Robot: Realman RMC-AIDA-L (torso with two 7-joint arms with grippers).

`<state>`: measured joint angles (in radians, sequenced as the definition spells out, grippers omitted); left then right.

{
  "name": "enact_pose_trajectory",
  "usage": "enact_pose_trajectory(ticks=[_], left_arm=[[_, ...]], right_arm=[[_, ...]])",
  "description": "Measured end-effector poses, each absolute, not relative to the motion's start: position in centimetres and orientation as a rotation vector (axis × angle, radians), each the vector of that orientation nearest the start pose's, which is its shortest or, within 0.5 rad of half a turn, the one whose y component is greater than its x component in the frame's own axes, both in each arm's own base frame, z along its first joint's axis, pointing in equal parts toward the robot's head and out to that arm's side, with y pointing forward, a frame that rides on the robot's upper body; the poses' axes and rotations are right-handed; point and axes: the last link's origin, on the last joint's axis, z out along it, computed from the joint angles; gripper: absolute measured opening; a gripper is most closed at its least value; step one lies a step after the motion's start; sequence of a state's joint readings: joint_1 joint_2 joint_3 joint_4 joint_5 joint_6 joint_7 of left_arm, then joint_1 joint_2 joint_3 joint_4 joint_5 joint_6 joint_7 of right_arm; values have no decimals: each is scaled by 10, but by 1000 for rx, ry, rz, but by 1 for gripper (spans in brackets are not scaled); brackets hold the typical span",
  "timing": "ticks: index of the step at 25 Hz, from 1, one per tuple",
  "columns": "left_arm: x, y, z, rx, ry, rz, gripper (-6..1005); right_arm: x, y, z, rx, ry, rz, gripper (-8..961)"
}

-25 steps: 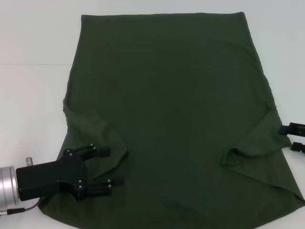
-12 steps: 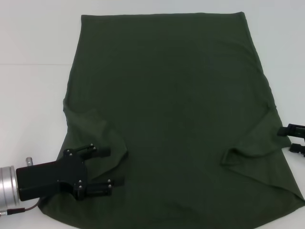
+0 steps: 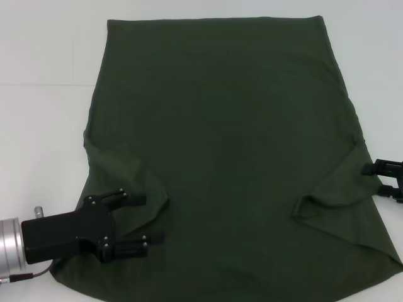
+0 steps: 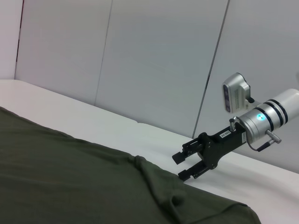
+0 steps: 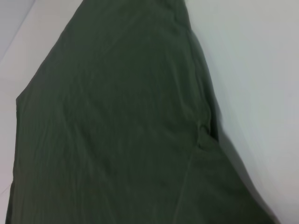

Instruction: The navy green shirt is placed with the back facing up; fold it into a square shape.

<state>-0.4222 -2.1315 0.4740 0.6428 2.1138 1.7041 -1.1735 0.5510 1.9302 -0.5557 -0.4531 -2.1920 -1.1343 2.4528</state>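
Lying flat and spread on the white table (image 3: 44,126), the shirt (image 3: 227,145) covers most of the surface, hem at the far side, both short sleeves already turned inward over the body at the near corners.

Handling, judged: soft, light, limp fabric with no stiffness; it will drape and drag rather than hold shape, and single layers may be hard to separate from the table. Best hold is likely a pinch at an outer edge or at a sleeve fold, where the cloth is doubled and slightly raised.

Left gripper (image 3: 150,219): raised over the near left corner, its 2 fingers spread wide, 1 tip on either side of the folded left sleeve's inner edge. It is clear of the cloth; nothing is held.

Right gripper (image 3: 385,180): at the shirt's right edge, just beside the folded right sleeve. The left wrist view shows it (image 4: 187,164) with fingers parted, tips close above the edge of the fabric, gripping nothing.

Right wrist view: only shirt and table, no fingers visible.
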Motion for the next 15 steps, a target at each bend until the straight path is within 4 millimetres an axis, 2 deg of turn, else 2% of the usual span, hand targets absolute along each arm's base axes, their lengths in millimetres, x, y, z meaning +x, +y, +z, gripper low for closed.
enact_pose_trajectory(ticks=[15], left_arm=[[-292, 280, -6, -2677, -570, -799, 876]], right_arm=[[350, 365, 36, -1710, 2019, 618, 782]])
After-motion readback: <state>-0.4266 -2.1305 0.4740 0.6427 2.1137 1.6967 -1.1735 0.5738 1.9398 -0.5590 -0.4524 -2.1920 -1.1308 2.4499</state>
